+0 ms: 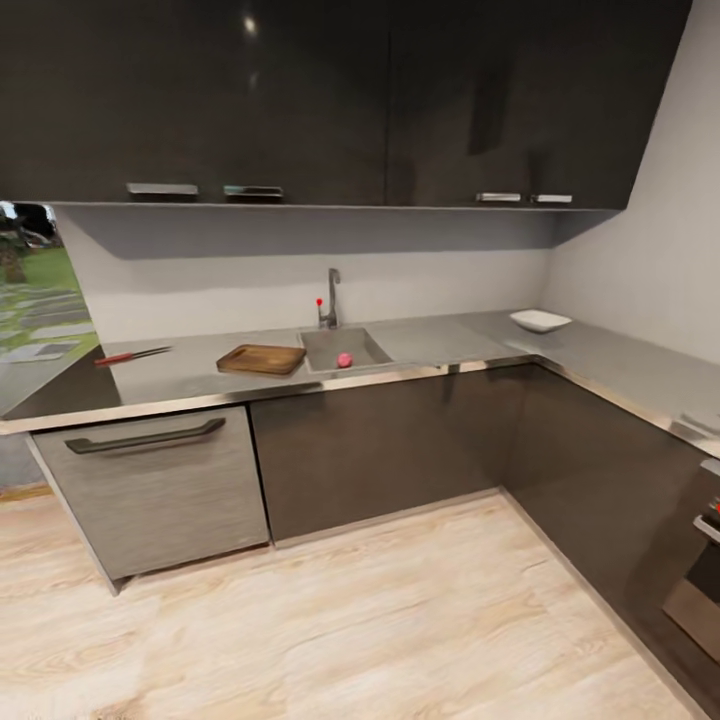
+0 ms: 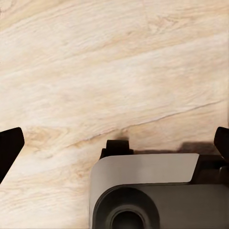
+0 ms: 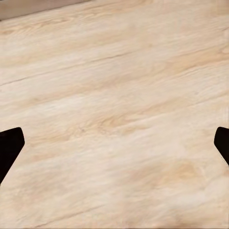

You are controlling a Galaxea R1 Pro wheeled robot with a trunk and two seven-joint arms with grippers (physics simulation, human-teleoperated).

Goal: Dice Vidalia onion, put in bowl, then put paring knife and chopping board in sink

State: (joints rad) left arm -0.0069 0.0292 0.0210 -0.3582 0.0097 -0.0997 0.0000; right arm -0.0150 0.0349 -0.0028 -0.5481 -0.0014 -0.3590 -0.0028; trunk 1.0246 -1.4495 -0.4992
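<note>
While I'm well back from the countertop point(image 1: 430, 345), step is approach: onion point(image 1: 344, 359) sits in the sink point(image 1: 345, 348), chopping board point(image 1: 261, 358) beside it, paring knife point(image 1: 132, 355) further left. Left gripper point(image 2: 114, 143) and right gripper point(image 3: 114, 143) both spread, empty. Next: roll closer, reach in.

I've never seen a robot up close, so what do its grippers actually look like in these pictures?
Little of them shows. Each wrist view catches two plain black fingertips at the picture's edges: the left gripper and right gripper. They have blunt, angled ends, with no markings or cables visible. Below the left one sits a rounded grey and dark body part.
</note>
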